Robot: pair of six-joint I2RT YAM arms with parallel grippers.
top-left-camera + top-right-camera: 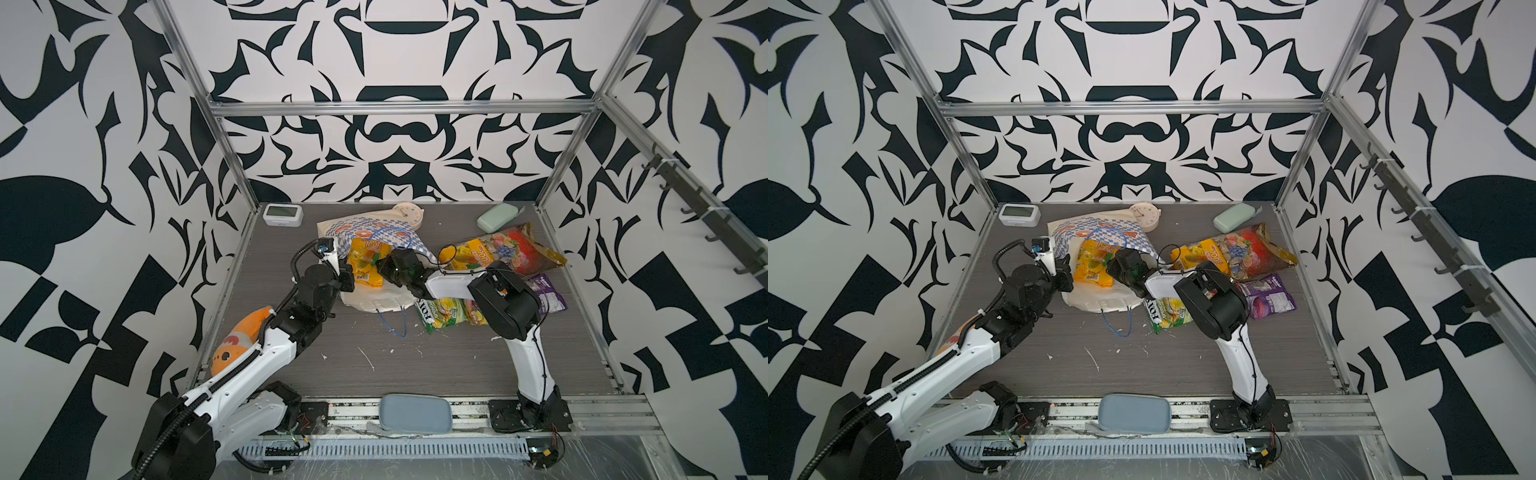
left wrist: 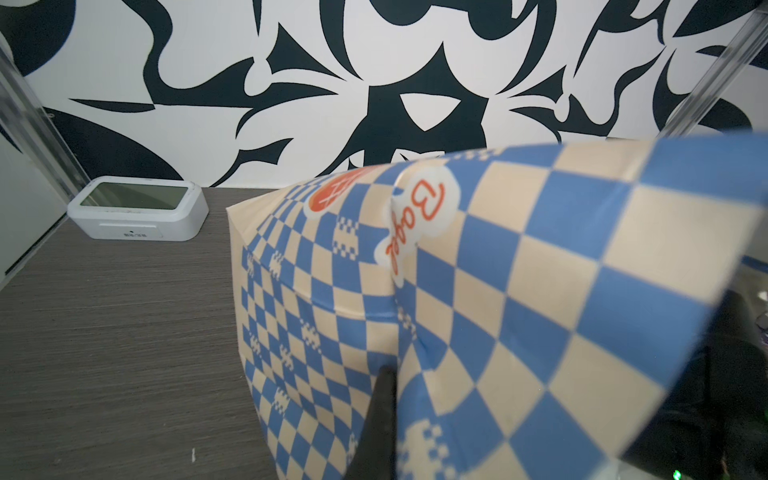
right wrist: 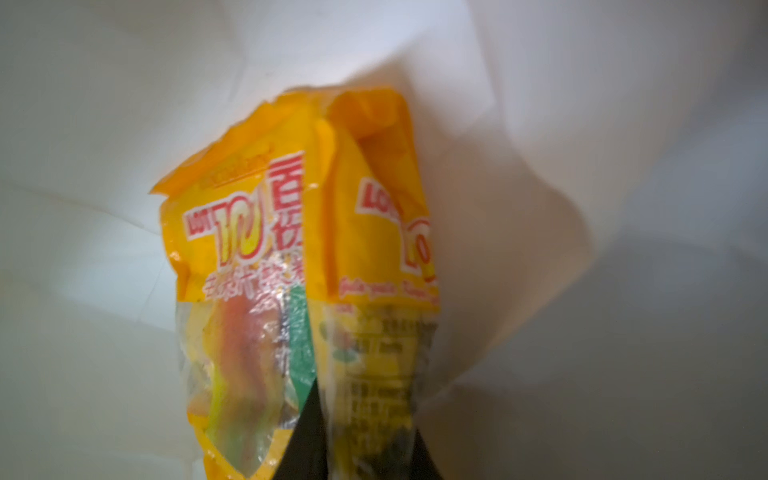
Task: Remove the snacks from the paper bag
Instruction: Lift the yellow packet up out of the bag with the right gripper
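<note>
Paper bag (image 1: 376, 300) lay on its side at mid-table toward the far edge, with its mouth facing the near-right corner. Left pincer (image 1: 348, 279) was closed on the bag's checked upper wall, holding it off the cream lower wall so the mouth gaped.

Right pincer (image 1: 379, 266) was in the mouth, entering from the right-edge side. In the right wrist view its jaws looked closed on the near end of a yellow-orange packet (image 3: 374, 249). A second yellow-orange packet (image 3: 241, 257) lay touching it alongside. Both were inside the bag.

Key relation: the gripped packet ran straight ahead of the right pincer, deeper into the bag, with its long axis in line with the reach. Judged exit: straight back along that axis, out of the mouth. The right arm was on it, and the left was occupied with the bag. Risk: the neighbouring packet could drag along.

Legible:
- "LOT 100" with Chinese characters on both packets.
- "Bagel" in red on the bag.
- "FOX" on the green-yellow packet (image 1: 440, 313), already out beside the right arm.

The clear candy pack (image 1: 507, 253) and purple packet (image 1: 549, 293) were also out, toward the right edge.
</note>
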